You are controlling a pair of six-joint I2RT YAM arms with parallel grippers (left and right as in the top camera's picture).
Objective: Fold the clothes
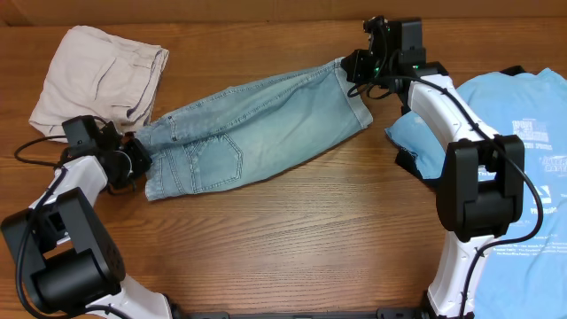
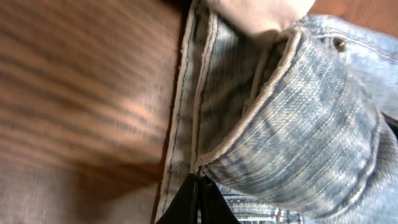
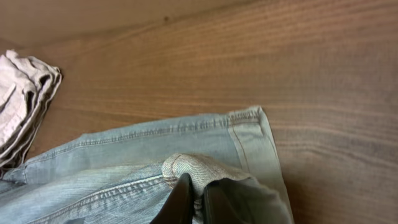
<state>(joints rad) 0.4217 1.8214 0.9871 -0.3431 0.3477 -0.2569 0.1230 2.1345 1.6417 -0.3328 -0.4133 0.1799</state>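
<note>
Surface (image 1: pixel 292 239): brown wood-grain top, seen from overhead, carrying all the garments and both arms.
Jeans (image 1: pixel 257 133): light-wash denim, laid flat on a diagonal across the middle of the surface; waist end at lower left, leg hem at upper right, one back pocket (image 1: pixel 221 155) facing up.
Left arm (image 1: pixel 75 190): rises from the lower left corner and bends toward the waist end, wrist low over the surface.
Left fingers (image 2: pixel 193 202): closed together on the stitched denim edge at the waistband.
Right arm (image 1: pixel 443 115): rises from the lower right, arches over to the far edge, wrist turned leftward at the hem.
Right fingers (image 3: pixel 191 202): closed, pinching a raised fold of denim just inside the hem.
Beige trousers (image 1: pixel 97 80): bundled at the upper left corner, just beside the waist end of the jeans.
T-shirt (image 1: pixel 523 151): sky-blue with white print, spread at the right edge, partly under the right arm.
</note>
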